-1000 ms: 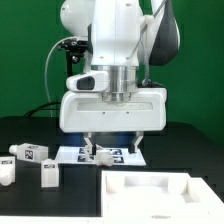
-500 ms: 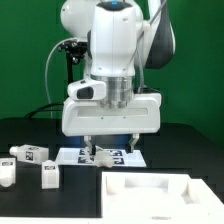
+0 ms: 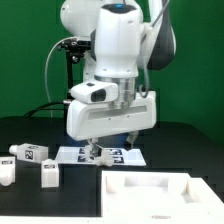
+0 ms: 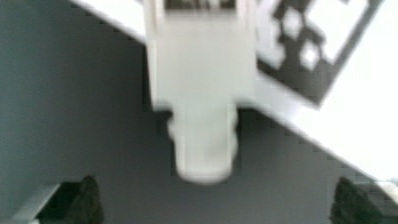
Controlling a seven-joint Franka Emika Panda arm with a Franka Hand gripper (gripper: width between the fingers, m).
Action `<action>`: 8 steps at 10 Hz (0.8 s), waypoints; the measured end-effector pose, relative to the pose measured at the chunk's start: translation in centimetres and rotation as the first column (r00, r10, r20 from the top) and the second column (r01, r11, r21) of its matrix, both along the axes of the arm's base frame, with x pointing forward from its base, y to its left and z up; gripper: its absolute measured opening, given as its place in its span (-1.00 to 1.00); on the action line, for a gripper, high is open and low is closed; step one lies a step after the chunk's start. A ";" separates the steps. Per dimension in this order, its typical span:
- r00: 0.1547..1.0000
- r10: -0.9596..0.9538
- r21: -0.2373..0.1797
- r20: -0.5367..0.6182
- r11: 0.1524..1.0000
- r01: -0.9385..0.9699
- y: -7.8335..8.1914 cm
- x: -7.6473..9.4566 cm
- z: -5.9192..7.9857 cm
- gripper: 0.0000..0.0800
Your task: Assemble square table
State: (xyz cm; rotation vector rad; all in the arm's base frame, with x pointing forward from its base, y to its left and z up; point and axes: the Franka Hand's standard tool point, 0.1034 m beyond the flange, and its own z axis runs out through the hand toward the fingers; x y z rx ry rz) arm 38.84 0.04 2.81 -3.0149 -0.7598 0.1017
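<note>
The white square tabletop [image 3: 150, 190] with its raised rim lies at the front, towards the exterior view's right. Three white block legs with marker tags [image 3: 30, 152] [image 3: 48, 173] [image 3: 5, 171] lie at the exterior view's left. A fourth leg [image 3: 97, 153] lies on the marker board [image 3: 125, 157]. My gripper [image 3: 106, 146] hangs just above this leg, open and empty. In the wrist view the leg [image 4: 196, 85] is blurred, with its rounded peg end towards the jaws. Both dark fingertips [image 4: 71, 203] stand wide apart, short of the leg.
The table is black with a green backdrop behind. The marker board also shows in the wrist view [image 4: 329, 50]. A black camera stand [image 3: 68, 60] rises at the back on the exterior view's left.
The hand has turned about its wrist and still points nearly straight down over the leg. The parts on the table have not moved.
</note>
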 end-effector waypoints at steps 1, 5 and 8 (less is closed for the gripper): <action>1.000 -0.021 -0.001 0.006 1.000 0.021 0.2 0.6 0.2 0.62; 1.000 -0.001 -0.005 0.011 1.000 0.001 -0.2 -0.1 -0.4 0.62; 1.000 -0.016 -0.014 -0.002 1.000 0.016 -1.3 -1.6 -1.7 0.62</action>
